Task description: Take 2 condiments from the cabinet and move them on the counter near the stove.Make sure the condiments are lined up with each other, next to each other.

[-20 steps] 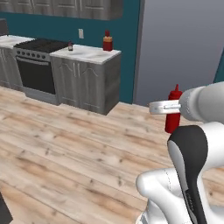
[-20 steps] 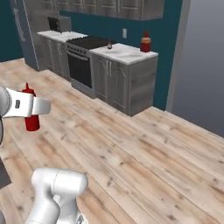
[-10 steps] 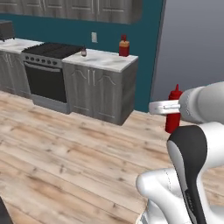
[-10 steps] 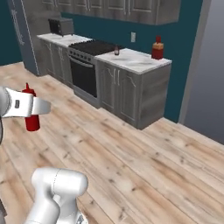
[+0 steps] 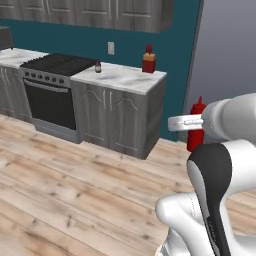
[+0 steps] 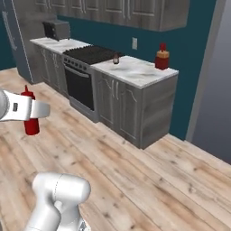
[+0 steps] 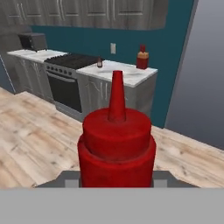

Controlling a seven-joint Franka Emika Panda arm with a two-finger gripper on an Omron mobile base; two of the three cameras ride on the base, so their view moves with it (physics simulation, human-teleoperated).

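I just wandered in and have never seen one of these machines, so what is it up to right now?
The white robot arm is carrying a red squeeze bottle, held upright in its gripper, out over the wooden floor. Ahead of it is a short marble counter beside a black stove. On that counter a small dark bottle already stands near the stove, and another red bottle, with an orange-tan label, sits at the back. The red squeeze bottle has not reached the counter yet.
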